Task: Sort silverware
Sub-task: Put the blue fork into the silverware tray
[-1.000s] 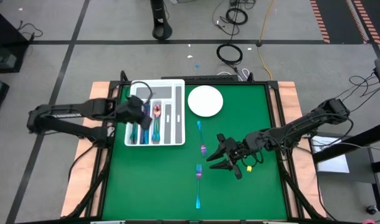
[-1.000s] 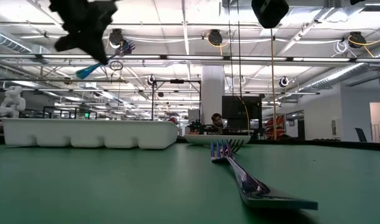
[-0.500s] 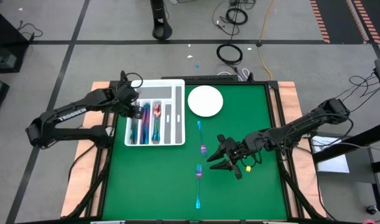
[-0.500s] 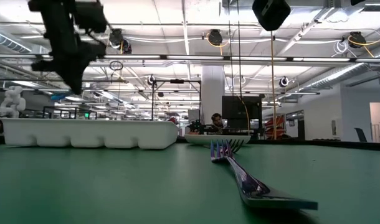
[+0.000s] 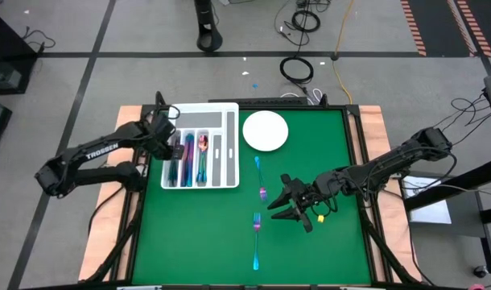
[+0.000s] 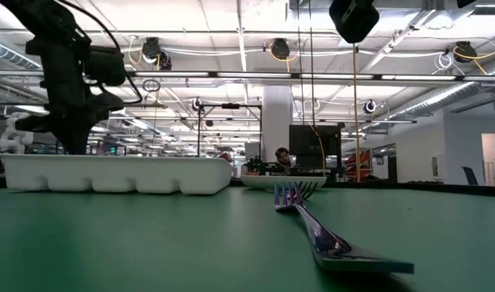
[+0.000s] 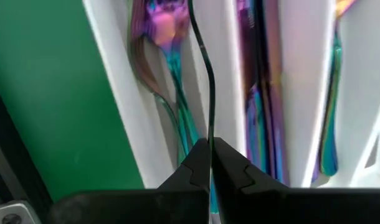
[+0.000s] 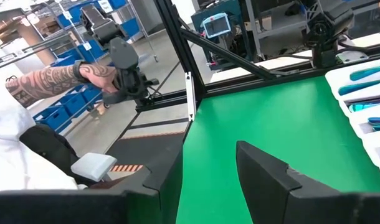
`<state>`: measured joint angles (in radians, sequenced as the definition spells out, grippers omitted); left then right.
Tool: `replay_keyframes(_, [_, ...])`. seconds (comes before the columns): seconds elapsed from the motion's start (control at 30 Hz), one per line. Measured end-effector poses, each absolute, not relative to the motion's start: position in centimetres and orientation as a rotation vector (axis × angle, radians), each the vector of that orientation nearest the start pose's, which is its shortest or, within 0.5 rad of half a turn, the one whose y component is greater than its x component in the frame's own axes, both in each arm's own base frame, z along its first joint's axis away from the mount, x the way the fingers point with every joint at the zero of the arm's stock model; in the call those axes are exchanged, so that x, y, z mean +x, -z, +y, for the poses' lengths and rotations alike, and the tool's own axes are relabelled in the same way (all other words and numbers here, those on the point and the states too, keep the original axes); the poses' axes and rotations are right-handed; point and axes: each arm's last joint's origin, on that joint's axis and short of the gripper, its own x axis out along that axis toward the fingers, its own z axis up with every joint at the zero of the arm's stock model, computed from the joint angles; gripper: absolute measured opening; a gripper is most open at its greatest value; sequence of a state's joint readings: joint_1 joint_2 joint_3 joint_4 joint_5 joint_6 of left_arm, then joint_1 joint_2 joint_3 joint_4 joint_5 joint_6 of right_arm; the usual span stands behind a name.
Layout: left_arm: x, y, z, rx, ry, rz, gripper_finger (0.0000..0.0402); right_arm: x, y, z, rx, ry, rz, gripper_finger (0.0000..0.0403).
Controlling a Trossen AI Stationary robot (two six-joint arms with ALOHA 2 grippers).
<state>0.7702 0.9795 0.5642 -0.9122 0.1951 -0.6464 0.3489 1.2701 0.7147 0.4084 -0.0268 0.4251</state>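
Note:
My left gripper [image 5: 171, 145] stands over the left slots of the white divided tray [image 5: 199, 107], shut on a thin piece of silverware [image 7: 207, 87] that shows only edge-on. In the low view the left gripper [image 6: 69, 142] is down at the tray wall [image 6: 118, 174]. Iridescent spoons and other pieces [image 7: 162, 37] lie in the slots. A fork [image 5: 255, 242] lies flat on the green mat, with one more piece [image 5: 257, 165] [image 5: 262, 193] beyond it. My right gripper [image 5: 271, 208] hovers open just right of these. My left gripper pinches the thin piece of silverware [image 7: 210, 134] between its two fingers [image 7: 199, 165], coming from above and pointing down. The piece runs on from the fingertips along a slot of the tray. Whether its far end rests in the slot I cannot tell.
A round white plate [image 5: 266, 130] sits right of the tray near the far edge. The fork [image 6: 320, 235] lies close to the low camera. In the right wrist view, a person's tattooed arm [image 8: 59, 78] shows beyond the table's edge. Bare green mat [image 5: 197, 234] spreads near the tray.
My left gripper has come down from high above the tray to the height of its wall, shifting slightly toward the table's left edge and turning from a slant to pointing down. The piece it holds, then tilted in the air, now points into the tray.

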Motion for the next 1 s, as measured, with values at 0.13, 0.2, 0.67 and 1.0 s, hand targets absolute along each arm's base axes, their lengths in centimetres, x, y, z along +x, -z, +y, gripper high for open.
replay_keyframes(0.13, [10.6,-18.0,9.8,-1.21,-0.907,1.029,0.0001,26.0,-26.3,9.5,0.393,-0.338,0.222,0.0137])
replay_keyframes(0.2, [10.7,-17.9,9.8,-1.221,-0.91,1.041,0.0001,26.0,-26.3,9.5,0.394,-0.338,0.223,0.0137])
replay_keyframes(0.67, [11.2,-16.7,10.2,-1.299,-0.906,1.118,0.0002,26.0,-26.3,9.6,0.394,-0.338,0.223,0.0137])
replay_keyframes(1.0, [11.3,-16.7,10.2,-1.272,-0.884,1.125,0.0024,26.0,-26.3,9.5,0.393,-0.338,0.222,0.0137])
